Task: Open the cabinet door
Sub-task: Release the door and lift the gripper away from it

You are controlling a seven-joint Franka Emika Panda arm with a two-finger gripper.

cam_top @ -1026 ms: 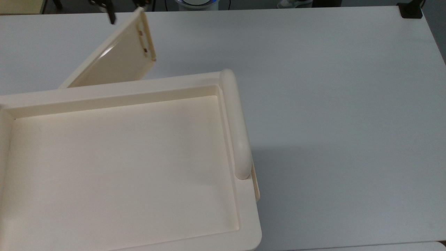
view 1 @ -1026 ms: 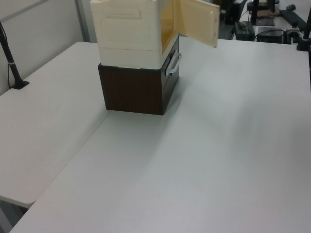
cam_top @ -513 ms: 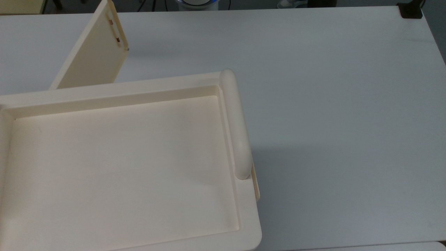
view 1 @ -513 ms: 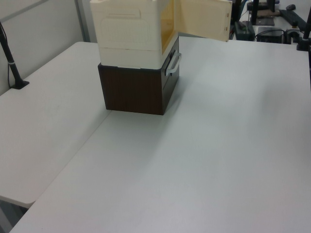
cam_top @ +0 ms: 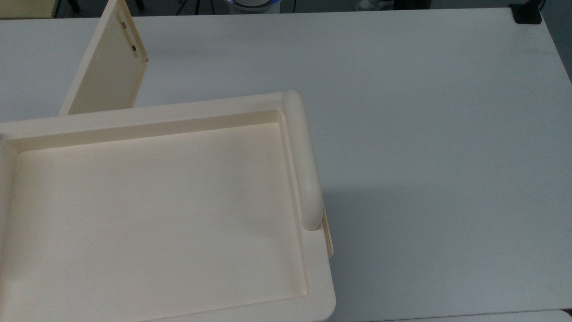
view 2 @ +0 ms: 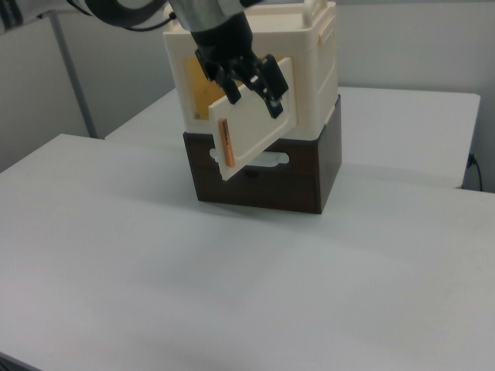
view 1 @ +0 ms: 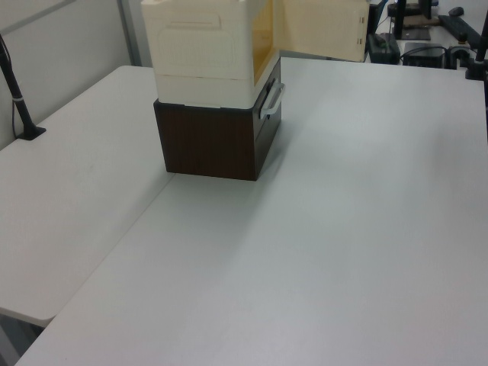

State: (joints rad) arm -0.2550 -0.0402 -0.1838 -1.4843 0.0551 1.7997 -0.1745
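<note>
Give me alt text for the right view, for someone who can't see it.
A robot gripper hangs at the top edge of an open cream cabinet door, which swings out from the cream cabinet. The cabinet sits on a dark brown box with a pale handle, on a white table.

Item count
You have one cabinet [cam_top: 170, 116], one cabinet door [cam_top: 109, 67], one brown base unit [view 1: 213, 145], one gripper [view 2: 251, 93].
</note>
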